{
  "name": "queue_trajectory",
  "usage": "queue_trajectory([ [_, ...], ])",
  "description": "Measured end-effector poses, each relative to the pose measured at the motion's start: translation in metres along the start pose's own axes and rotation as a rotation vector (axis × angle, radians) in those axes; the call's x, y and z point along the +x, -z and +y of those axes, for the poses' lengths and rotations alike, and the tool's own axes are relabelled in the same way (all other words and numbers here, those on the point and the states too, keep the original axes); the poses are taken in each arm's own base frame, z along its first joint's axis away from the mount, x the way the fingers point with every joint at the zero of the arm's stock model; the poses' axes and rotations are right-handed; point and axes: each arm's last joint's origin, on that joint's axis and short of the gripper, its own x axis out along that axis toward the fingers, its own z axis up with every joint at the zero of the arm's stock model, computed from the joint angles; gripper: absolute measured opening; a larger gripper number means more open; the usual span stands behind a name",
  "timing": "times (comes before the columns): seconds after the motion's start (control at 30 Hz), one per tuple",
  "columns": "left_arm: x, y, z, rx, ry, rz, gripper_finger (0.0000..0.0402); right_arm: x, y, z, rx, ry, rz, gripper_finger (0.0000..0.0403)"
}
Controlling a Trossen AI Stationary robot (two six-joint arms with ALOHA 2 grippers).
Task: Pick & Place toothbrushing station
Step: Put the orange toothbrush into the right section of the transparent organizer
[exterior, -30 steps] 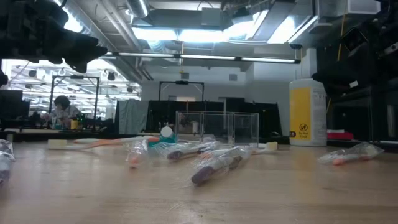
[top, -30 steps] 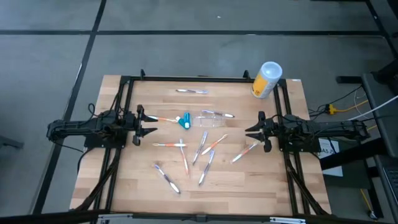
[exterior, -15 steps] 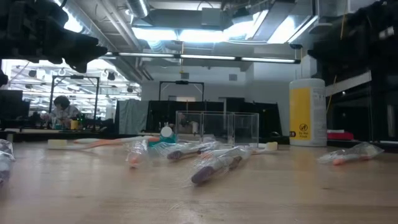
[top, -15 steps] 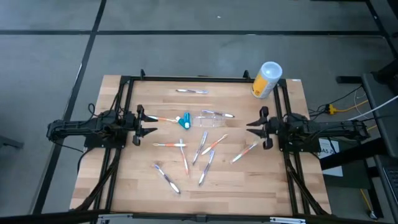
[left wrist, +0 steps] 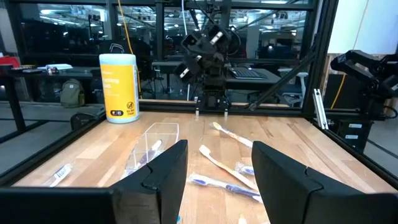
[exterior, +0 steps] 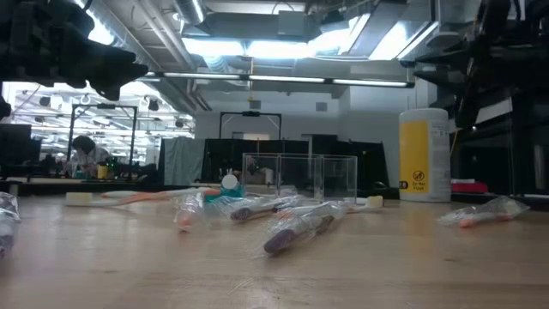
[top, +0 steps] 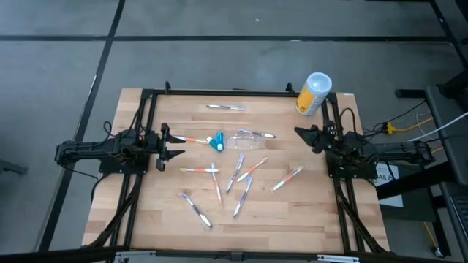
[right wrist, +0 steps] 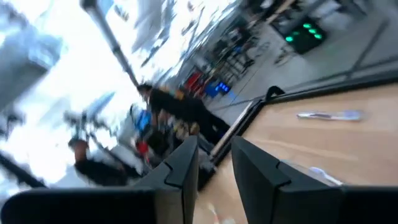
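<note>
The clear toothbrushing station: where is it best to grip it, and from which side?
Probably by one thin wall at its open rim, coming from above. The toothbrushing station stands upright with open compartments, as the low view shows. The right gripper is nearer.

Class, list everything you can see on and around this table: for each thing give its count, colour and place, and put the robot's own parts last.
Toothbrushing station: one, clear plastic, table centre, toward the far side.
Yellow canister: one, white lid, far right corner.
Teal tube: one, just left of the station.
Toothbrushes: about ten, many in clear wrappers, scattered mid-table; one alone near the far edge.
Table: one, light wood.
Left gripper: one, dark, open, left side, empty.
Right gripper: one, dark, open, right side, near the canister, empty.
</note>
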Motion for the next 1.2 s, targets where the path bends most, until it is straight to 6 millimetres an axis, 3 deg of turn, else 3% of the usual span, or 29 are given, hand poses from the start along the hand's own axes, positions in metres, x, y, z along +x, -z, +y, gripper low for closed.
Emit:
queue_trajectory([
  [0.2, -0.001, -0.010, 0.003, 0.003, -0.098, -0.106, 0.0175, -0.001, -0.002, 0.007, 0.231, -0.118, 0.048, 0.0100],
  [0.3, -0.002, -0.021, 0.002, -0.156, -0.090, -0.230, 0.0175, -0.002, -0.006, 0.016, 0.294, -0.220, 0.034, 0.0100],
  [0.43, -0.008, -0.037, 0.002, -0.315, -0.059, -0.413, 0.0175, -0.005, -0.013, 0.026, 0.251, -0.286, -0.086, 0.0100],
  [0.7, -0.032, -0.071, 0.004, -0.348, -0.107, -0.862, 0.0175, -0.004, -0.013, 0.032, 0.159, -0.312, -0.124, 0.0100],
  [0.83, -0.039, -0.078, 0.002, -0.311, -0.031, -0.951, 0.0175, -0.003, -0.013, 0.033, 0.162, -0.330, -0.124, 0.0100],
  [0.97, -0.044, -0.082, -0.002, -0.290, 0.087, -1.004, 0.0175, -0.006, -0.017, 0.040, 0.150, -0.458, -0.120, 0.0100],
  [1.2, -0.056, -0.100, -0.009, -0.106, 0.274, -1.074, 0.0175, -0.017, -0.032, 0.052, 0.039, -0.655, -0.266, 0.0100],
])
